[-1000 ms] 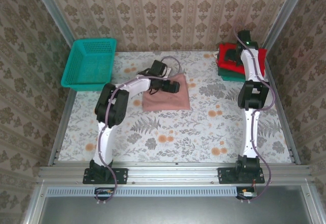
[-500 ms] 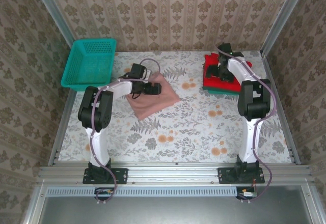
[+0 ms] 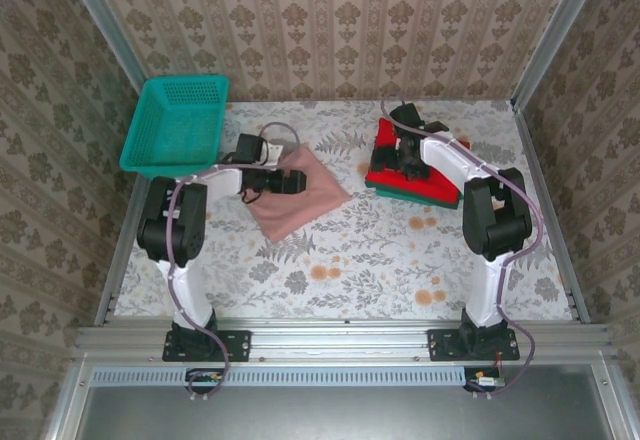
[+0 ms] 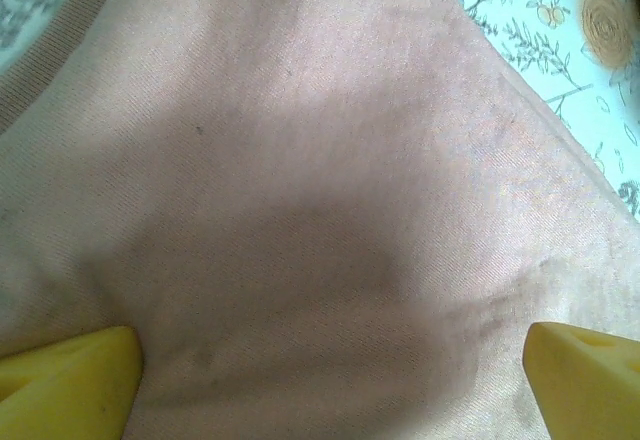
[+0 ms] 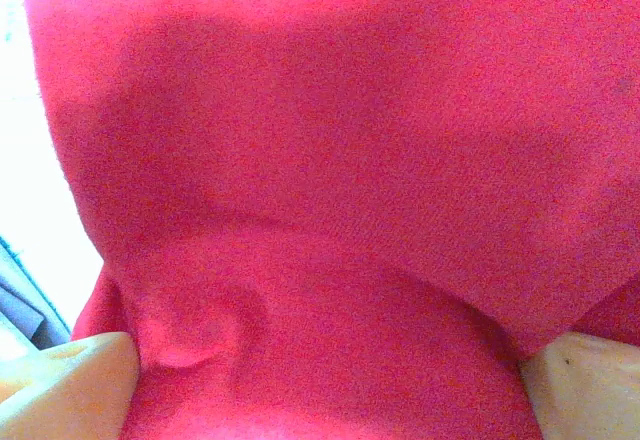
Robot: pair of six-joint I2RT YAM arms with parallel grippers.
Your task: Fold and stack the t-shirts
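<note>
Floral tablecloth (image 3: 340, 260), far half: my left gripper (image 3: 290, 182) is splayed wide, flat on the folded pink tee (image 3: 318, 202) left of centre. My right gripper (image 3: 408, 157) is spread too, pressing the red tee (image 3: 440, 182) at far right. Nothing's pinched, so I reckon I'm set up to drag them together, not lift.

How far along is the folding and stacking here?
Done: red tee lies folded on the green tee; pink tee is folded. In hand: left gripper, jaws open, over pink; right gripper, jaws open, over red. Left: pink onto the stack.
</note>
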